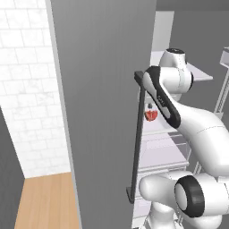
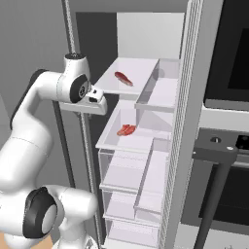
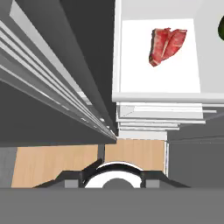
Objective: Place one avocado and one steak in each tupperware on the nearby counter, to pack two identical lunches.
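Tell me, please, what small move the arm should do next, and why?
Probably ease the hand forward over the steak on the fridge shelf. In the hand view the steak lies ahead of the hand and untouched. In the right base view the hand sits at the shelf's outer edge, short of the meat.

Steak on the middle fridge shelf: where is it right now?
In the right base view that steak lies on the fridge's second shelf, near the middle of its left part, one shelf below the other steak.
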